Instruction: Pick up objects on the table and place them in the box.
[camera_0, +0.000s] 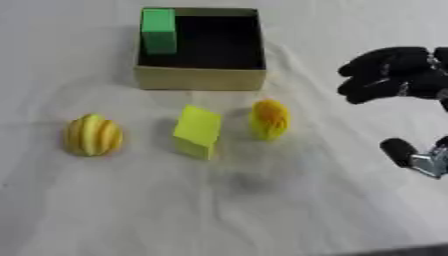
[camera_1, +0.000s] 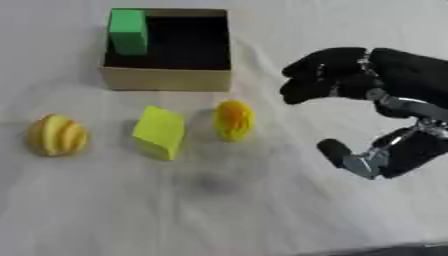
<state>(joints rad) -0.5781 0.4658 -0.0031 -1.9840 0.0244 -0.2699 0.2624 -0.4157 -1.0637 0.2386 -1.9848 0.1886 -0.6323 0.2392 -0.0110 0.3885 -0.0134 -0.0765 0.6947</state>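
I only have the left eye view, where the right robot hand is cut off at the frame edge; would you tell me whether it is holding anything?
Observer: It holds nothing. The right eye view shows more of the right robot hand, and only bare cloth shows between its curved fingers and its thumb.
Operator: Thank you. How does the thumb join the rest of it?
Observer: A silver joint links the thumb to a black section lower right, which your frame crops.
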